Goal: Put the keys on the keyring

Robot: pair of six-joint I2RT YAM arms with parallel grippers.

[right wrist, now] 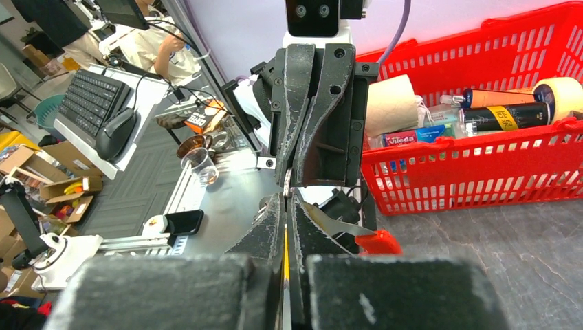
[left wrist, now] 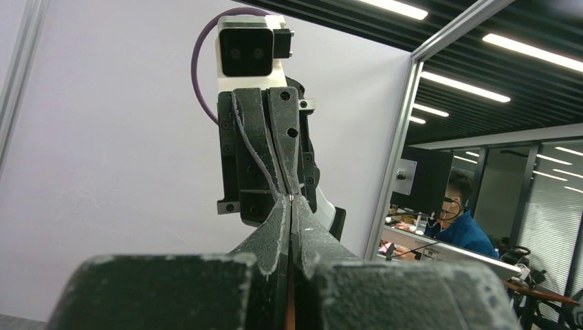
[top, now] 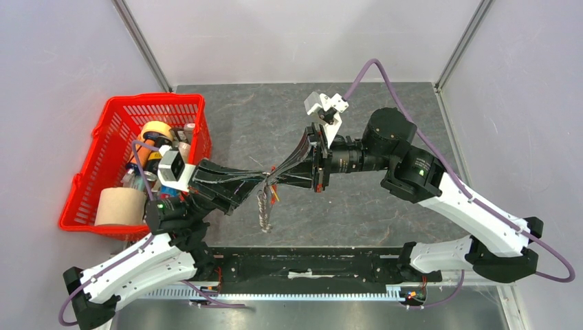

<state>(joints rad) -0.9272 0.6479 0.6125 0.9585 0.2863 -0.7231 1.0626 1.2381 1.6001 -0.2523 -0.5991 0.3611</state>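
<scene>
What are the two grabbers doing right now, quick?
The left gripper is closed on the keyring, with the silvery keys hanging below.
The right gripper is closed on the keyring.

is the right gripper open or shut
Shut on the keyring: the right wrist view shows the right gripper pressed together, with a yellow sliver between its fingers.

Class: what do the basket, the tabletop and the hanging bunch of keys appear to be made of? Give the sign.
Basket: glossy red plastic, probably; moulded lattice walls. Tabletop: matt dark grey, veined like stone or laminate, undecidable. Keys: silvery metal, judging by their pale glint.
</scene>
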